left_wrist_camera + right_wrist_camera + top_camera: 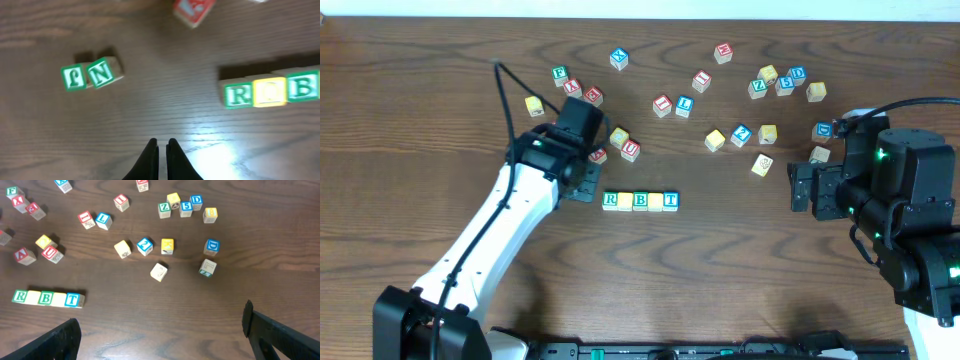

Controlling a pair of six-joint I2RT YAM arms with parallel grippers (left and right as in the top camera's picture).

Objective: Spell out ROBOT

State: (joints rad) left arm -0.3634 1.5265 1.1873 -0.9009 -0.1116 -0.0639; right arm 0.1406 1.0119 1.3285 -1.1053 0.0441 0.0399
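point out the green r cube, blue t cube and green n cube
green R cube (237,95), left wrist view, on the lettered face
blue T cube (72,299), right wrist view, on the lettered face
green N cube (102,73), left wrist view, on the lettered face

**A:** What reads in the row?

**B:** A green R on the R cube (20,296), a green B on the B cube (45,297) and a blue T on the T cube (72,299). The yellow cube (270,91) between R and B is too faint to read.

**A:** And the loose ones?

**B:** A green Z cube (164,207), blue 5 cube (186,206), blue D cube (196,200), blue 2 cube (145,244) and blue L cube (104,218). Elsewhere there's a green N cube (101,73) and a green F cube (73,78).
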